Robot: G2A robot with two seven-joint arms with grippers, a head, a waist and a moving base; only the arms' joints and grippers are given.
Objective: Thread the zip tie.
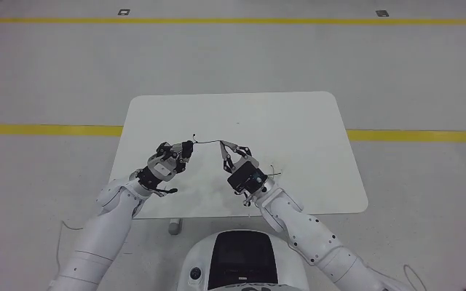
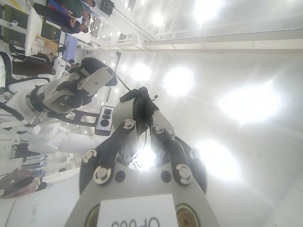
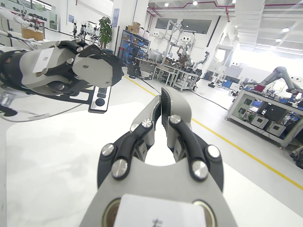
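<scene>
White printed label (image 3: 42, 59) on the left gripper (image 3: 118, 69), second label (image 3: 161, 211) on the right gripper (image 3: 162, 95), neither clearly legible.

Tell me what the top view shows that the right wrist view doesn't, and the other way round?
Top view alone: the whole white table from above, with the zip tie a clear thin line strung from the left jaws to the right jaws. Right wrist view alone: the right jaws seen pressed together up close, plus a potted plant and workbenches in the room behind. Shared: the table, both sets of jaws, a yellow floor line.
</scene>
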